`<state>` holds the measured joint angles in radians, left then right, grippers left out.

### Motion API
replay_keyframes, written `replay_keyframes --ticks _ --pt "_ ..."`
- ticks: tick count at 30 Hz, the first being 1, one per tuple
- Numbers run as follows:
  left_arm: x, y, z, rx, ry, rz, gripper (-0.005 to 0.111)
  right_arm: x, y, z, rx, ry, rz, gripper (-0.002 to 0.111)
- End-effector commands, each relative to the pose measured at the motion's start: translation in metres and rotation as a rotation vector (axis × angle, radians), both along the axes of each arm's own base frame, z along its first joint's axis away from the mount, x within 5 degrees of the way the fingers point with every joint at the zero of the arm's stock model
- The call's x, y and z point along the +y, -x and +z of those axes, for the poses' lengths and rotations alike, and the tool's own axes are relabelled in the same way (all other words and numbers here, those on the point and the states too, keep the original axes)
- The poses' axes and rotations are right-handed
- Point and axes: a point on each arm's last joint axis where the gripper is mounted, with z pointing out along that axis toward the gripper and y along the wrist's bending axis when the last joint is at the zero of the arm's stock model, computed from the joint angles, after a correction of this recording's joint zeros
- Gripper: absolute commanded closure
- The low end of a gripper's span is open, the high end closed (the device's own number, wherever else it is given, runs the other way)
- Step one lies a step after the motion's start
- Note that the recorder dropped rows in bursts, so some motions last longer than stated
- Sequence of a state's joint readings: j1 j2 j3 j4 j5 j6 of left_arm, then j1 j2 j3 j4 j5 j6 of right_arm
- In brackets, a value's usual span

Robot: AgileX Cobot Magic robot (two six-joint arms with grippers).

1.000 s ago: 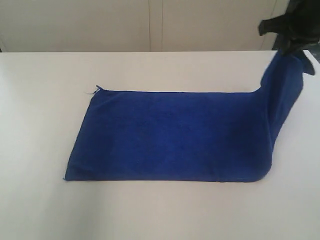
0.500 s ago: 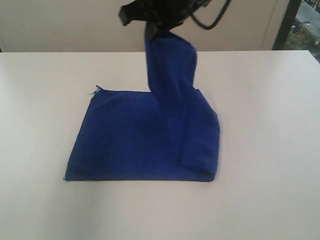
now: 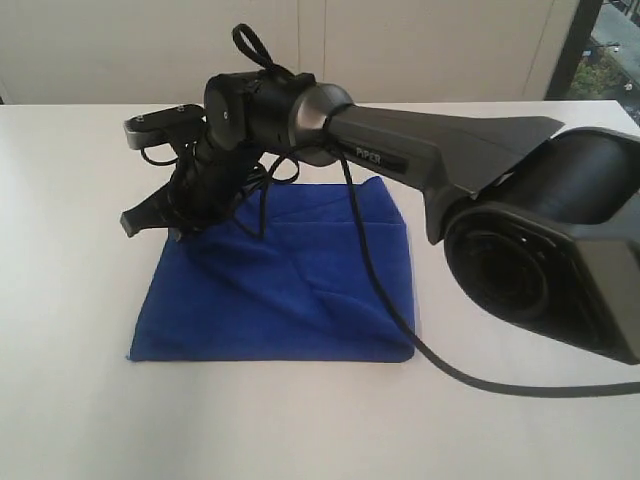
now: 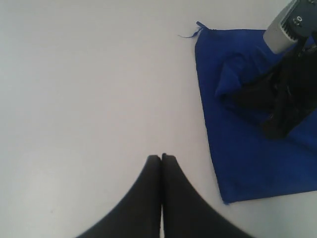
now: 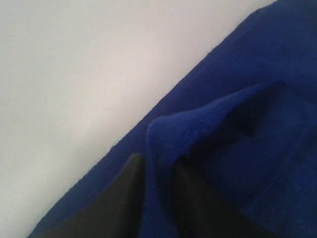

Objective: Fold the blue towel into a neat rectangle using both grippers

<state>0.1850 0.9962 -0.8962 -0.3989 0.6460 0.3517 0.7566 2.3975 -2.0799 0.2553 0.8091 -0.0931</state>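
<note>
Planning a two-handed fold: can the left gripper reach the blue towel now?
Probably yes: only bare table lies between the left gripper and the blue towel; the right gripper has let go of the fold.

A plain white table (image 3: 80, 330) is seen across most of the exterior view. A blue towel (image 3: 290, 300) is laid on it, slightly left of centre, doubled over into a rough rectangle. Its lower edge and right fold are spread flat on the surface, while its upper left part is bunched and lifted. A loose thread (image 4: 188, 34) is seen at one corner, resting on the table. A black cable (image 3: 520, 388) is trailed over the towel's right side and across the table at the lower right.
</note>
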Motion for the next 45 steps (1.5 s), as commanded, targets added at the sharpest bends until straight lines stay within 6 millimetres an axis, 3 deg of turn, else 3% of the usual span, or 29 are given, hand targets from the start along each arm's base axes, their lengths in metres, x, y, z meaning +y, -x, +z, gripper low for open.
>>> replay_keyframes --ticks 1,5,11,14,16,19,26,35,42,45 --pt "-0.001 0.002 0.001 -0.002 0.014 0.003 0.107 -0.002 0.0 0.029 -0.04 -0.037 0.006 0.065" --pt "-0.001 0.002 0.001 -0.002 0.014 0.003 0.107 -0.014 0.001 0.062 -0.051 -0.049 0.003 0.061" --pt "-0.001 0.002 0.001 -0.002 0.014 0.003 0.107 -0.056 -0.012 0.097 -0.037 -0.025 -0.049 0.062" --pt "-0.001 0.002 0.001 -0.002 0.014 0.003 0.107 -0.087 -0.027 0.1 -0.022 0.027 -0.079 0.074" --pt "-0.001 0.002 0.001 -0.002 0.014 0.003 0.107 -0.11 -0.039 0.097 -0.005 0.067 -0.098 0.089" --pt "-0.001 0.002 0.001 -0.002 0.014 0.003 0.107 -0.141 -0.055 0.087 0.005 0.119 -0.122 0.108" --pt "-0.001 0.002 0.001 -0.002 0.014 0.003 0.107 -0.179 -0.082 0.052 -0.004 0.153 -0.161 0.108" --pt "-0.001 0.002 0.001 -0.002 0.014 0.003 0.107 -0.187 -0.1 -0.014 0.074 0.193 -0.179 0.108" --pt "-0.001 0.002 0.001 -0.002 0.014 0.003 0.107 -0.196 -0.105 -0.044 0.049 0.328 -0.132 0.108" --pt "-0.001 0.002 0.001 -0.002 0.014 0.003 0.107 -0.204 -0.104 -0.047 0.07 0.394 -0.117 0.108"
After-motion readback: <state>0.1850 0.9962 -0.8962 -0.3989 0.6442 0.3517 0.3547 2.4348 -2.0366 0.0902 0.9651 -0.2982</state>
